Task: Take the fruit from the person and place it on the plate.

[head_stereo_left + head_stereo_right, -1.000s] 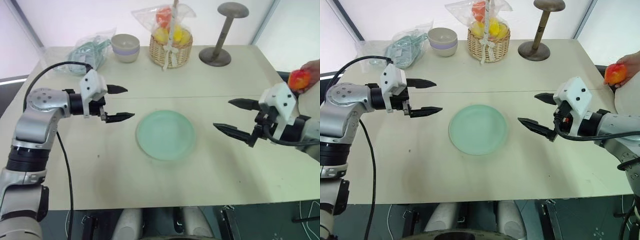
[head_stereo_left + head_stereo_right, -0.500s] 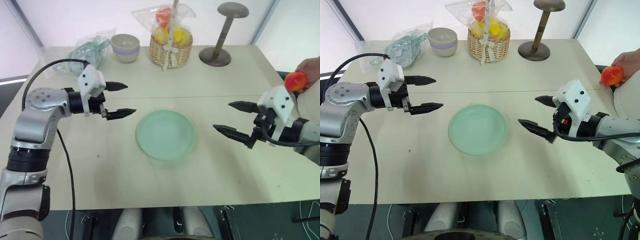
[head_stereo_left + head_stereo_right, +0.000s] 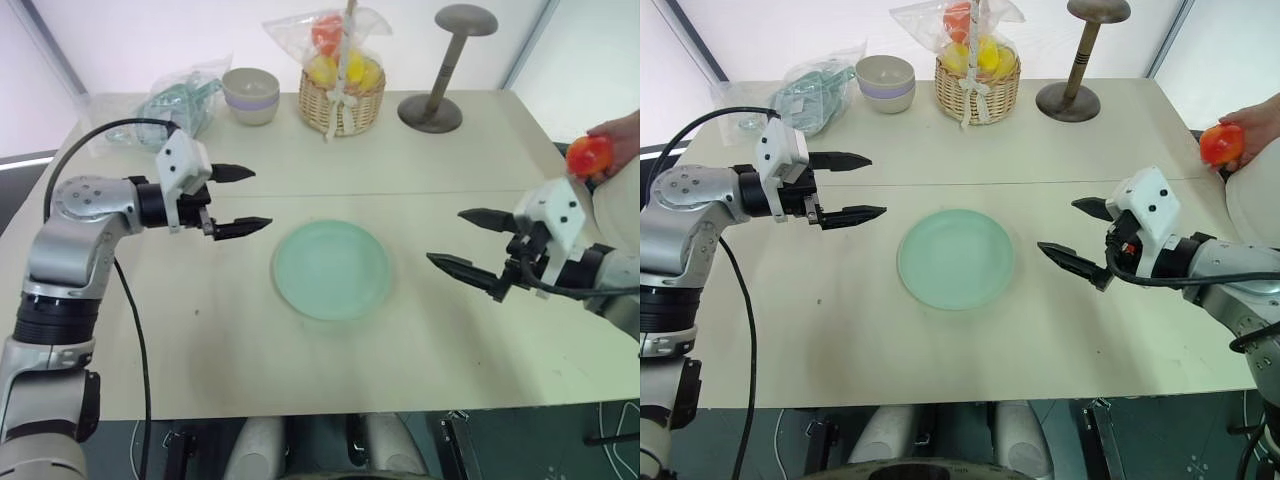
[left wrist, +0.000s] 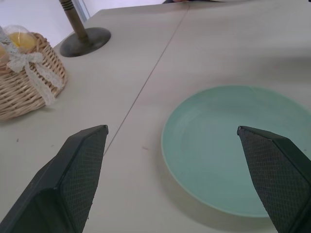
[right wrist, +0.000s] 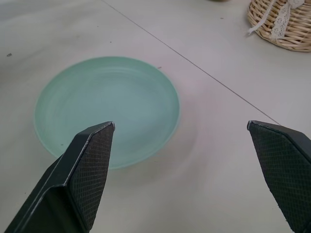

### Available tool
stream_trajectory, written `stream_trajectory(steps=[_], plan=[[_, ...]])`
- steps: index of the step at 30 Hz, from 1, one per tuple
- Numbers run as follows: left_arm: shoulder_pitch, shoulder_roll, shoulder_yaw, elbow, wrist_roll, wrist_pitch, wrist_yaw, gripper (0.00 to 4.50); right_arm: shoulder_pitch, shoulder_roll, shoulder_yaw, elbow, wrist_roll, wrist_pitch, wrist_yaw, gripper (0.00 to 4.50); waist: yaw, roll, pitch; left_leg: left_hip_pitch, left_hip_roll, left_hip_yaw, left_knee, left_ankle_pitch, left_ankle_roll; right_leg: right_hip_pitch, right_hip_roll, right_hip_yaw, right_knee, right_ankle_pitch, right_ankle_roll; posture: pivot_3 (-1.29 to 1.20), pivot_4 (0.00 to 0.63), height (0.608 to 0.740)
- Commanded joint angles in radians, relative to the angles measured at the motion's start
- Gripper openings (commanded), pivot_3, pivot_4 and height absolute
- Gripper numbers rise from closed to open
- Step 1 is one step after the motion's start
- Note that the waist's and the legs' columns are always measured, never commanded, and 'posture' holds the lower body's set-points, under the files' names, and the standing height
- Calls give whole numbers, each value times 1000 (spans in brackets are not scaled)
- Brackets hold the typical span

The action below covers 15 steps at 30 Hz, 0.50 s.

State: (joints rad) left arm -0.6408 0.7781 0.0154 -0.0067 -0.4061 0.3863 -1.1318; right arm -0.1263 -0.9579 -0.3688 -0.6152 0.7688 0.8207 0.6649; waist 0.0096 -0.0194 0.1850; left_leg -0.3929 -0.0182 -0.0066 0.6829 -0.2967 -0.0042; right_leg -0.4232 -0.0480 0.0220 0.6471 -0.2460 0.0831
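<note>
Beige tabletop (image 3: 250, 340) spans most of the frame in the head views. At its centre lies the pale mint-green plate (image 3: 331, 270), bare, with nothing on it. Left of the plate, in the middle left of the frame, the left gripper (image 3: 246, 200) hangs over the table with its two black fingers spread apart, holding nothing and pointing toward the plate. At the middle right, the right gripper (image 3: 476, 246) also stands wide apart and empty, aimed at the plate from the other side. Along the top edge sit a wicker basket (image 3: 341, 98) of wrapped fruit, a dark stand (image 3: 434, 104), a small bowl (image 3: 251, 94) and a clear bag (image 3: 180, 100). At the upper right edge, the person's hand (image 3: 1258, 124) holds the red-orange fruit (image 3: 1221, 144), well apart from the right gripper.
</note>
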Motion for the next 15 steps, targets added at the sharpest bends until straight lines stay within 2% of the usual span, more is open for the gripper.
stream_trajectory(steps=[1, 10, 13, 15], plan=[[-6, 1, 30, -33, -15, 0, 11, 4461, -1, 8, -51, -35, 9, -15, -12, 4500, 0, 0, 0, 0, 0, 0, 0, 0, 0, 0, 0, 0, 0, 0, 0, 0, 150, 740], [3, -18, 30, -54, -20, 15, 47, 4461, -14, 41, -55, -44, -5, -24, -67, 4500, 0, 0, 0, 0, 0, 0, 0, 0, 0, 0, 0, 0, 0, 0, 0, 0, 150, 740], [8, -23, 31, -64, -25, 23, 59, 4461, -54, 77, -54, -38, -9, -21, -135, 4500, -2, 0, 0, 0, 0, 0, 0, 0, 0, 0, 0, 0, 0, 0, 0, 0, 150, 740], [9, -27, 34, -64, -23, 22, 73, 4461, -108, 137, -49, -34, -27, -19, -240, 4500, -4, 0, 0, 0, 0, 0, 0, 0, 0, 0, 0, 0, 0, 0, 0, 0, 150, 740]])
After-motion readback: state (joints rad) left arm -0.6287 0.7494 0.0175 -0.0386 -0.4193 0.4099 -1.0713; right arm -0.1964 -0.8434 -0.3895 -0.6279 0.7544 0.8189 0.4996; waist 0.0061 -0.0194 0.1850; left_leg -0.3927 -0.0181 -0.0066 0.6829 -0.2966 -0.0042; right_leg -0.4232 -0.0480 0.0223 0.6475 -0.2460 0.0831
